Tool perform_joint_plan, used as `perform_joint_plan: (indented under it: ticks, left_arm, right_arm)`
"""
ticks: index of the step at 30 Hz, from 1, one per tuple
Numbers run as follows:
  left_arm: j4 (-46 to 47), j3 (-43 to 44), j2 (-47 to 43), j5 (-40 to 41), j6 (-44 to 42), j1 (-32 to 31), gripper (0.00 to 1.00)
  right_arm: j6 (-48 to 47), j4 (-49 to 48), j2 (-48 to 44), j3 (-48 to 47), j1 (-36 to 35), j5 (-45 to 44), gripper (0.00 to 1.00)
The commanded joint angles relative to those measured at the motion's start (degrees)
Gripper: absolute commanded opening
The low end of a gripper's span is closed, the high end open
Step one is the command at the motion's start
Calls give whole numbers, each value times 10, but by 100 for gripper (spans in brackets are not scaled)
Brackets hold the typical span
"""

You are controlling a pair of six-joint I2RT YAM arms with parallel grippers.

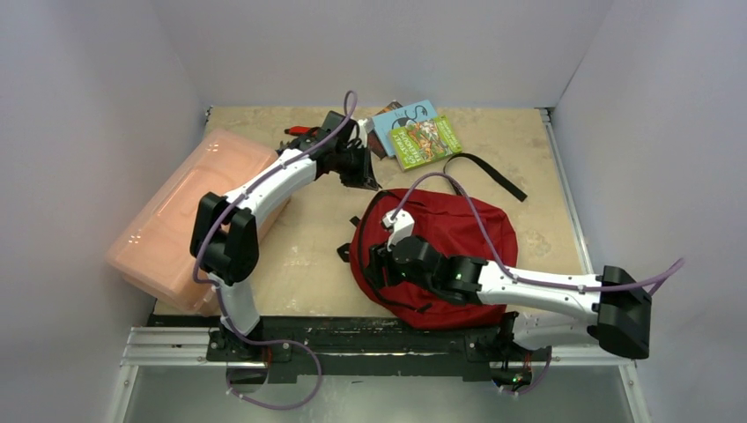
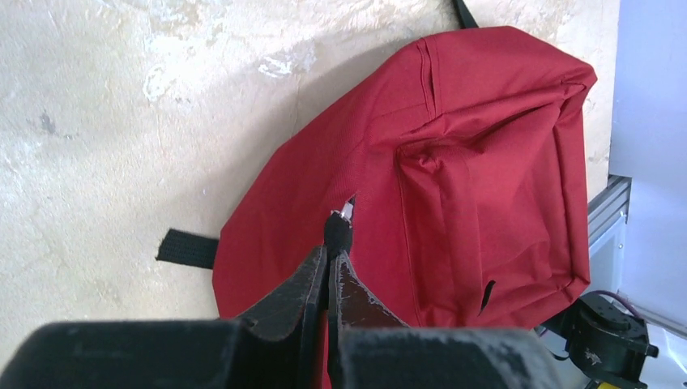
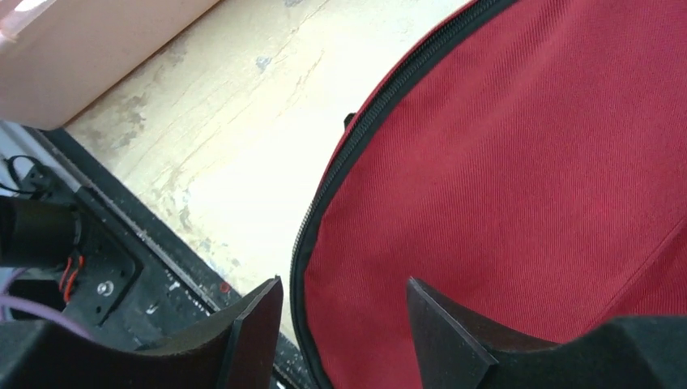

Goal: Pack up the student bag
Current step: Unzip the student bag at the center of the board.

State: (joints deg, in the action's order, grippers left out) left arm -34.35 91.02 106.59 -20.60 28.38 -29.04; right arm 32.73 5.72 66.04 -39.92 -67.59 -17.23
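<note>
Student bag (image 1: 458, 231) lies under right hand (image 3: 344, 296), open, empty; left hand (image 2: 330, 253) closed, near bag's far edge.

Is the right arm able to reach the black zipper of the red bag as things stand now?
Likely yes. The right gripper hangs over the student bag with jaws open, and the zipper runs bare right under them.

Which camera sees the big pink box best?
The top camera: the pink translucent plastic box shows almost whole. The right wrist camera catches only an edge; the left wrist camera, none.
</note>
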Motion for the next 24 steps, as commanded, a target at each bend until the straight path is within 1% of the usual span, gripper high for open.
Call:
perform_joint_plan:
  ticks: [1, 3, 5, 9, 10, 11, 12, 13, 14, 15, 16, 17, 20, 22, 24]
  left_arm:
    - [43, -27, -29, 0, 25, 5, 0]
    - [42, -29, -31, 0, 26, 5, 0]
    - [39, -26, -31, 2, 24, 5, 0]
    - [36, -20, -32, 8, 25, 5, 0]
    - [36, -18, -31, 7, 26, 5, 0]
    - [37, -15, -29, 7, 25, 5, 0]
    - [36, -14, -29, 8, 26, 5, 0]
    - [37, -13, -28, 15, 25, 5, 0]
    - [38, -12, -27, 28, 25, 5, 0]
    - [37, -10, -26, 45, 26, 5, 0]
    - [36, -8, -23, 68, 27, 7, 0]
    - [35, -5, -19, 90, 30, 9, 0]
    - [38, 13, 10, 157, 41, 21, 0]
    - [40, 38, 43, 187, 45, 26, 0]
    - [48, 79, 80, 191, 44, 29, 0]
  right_arm:
    - [-21, 10, 41, -49, -3, -28, 62]
    - [-22, -14, 63, -57, -3, -15, 62]
    - [-11, -13, 88, -71, -4, -26, 61]
    - [-24, -19, 127, -90, -4, -21, 60]
    - [-24, -23, 133, -88, -4, -22, 58]
    - [-26, -24, 141, -89, -3, -22, 54]
    - [-32, -21, 148, -93, -4, -27, 48]
    - [-39, -17, 151, -99, -4, -29, 39]
    - [-48, -14, 149, -102, -4, -25, 27]
    - [-56, -12, 142, -101, -4, -18, 12]
    - [-59, -9, 131, -96, -4, -15, 2]
    - [-63, -6, 117, -90, -4, -13, 0]
    - [-93, -2, 82, -64, -6, 14, 0]
    - [-116, -9, 64, -46, -10, 57, 0]
    - [-138, -37, 41, -21, -19, 122, 0]
